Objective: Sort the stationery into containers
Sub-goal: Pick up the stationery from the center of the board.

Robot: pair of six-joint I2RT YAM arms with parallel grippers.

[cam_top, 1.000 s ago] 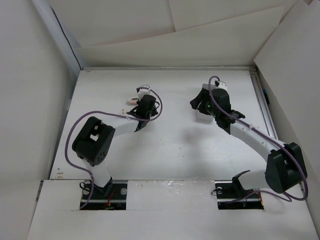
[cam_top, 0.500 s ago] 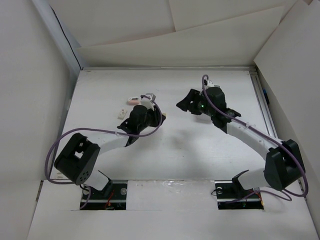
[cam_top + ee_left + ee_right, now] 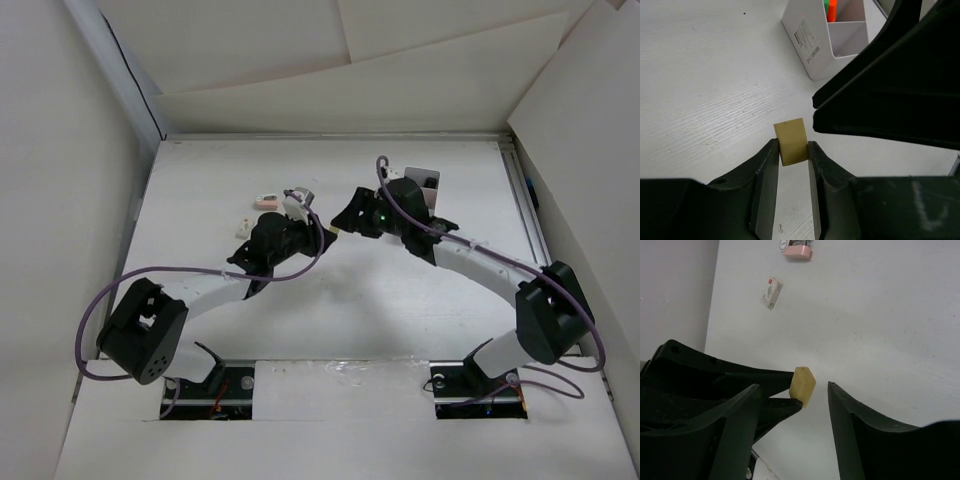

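Observation:
My left gripper [image 3: 792,148] is shut on a small beige eraser block [image 3: 791,140] and holds it above the table near the middle [image 3: 329,236]. My right gripper [image 3: 794,387] is open, and its jaws stand on either side of that eraser [image 3: 802,384] without touching it; it sits just right of the left gripper in the top view [image 3: 347,216]. The white box [image 3: 826,42] has dividers and holds an orange-ended marker [image 3: 831,7]. In the top view the box [image 3: 424,178] stands behind the right wrist.
A pink eraser [image 3: 796,250] and a small white block [image 3: 771,292] lie on the table at the back left; they also show in the top view, pink eraser [image 3: 265,201] and white block [image 3: 243,226]. White walls enclose the table [image 3: 330,300].
My right gripper moved left, away from the white box, to the table's middle. My left gripper moved right with the beige eraser. The two now meet tip to tip.

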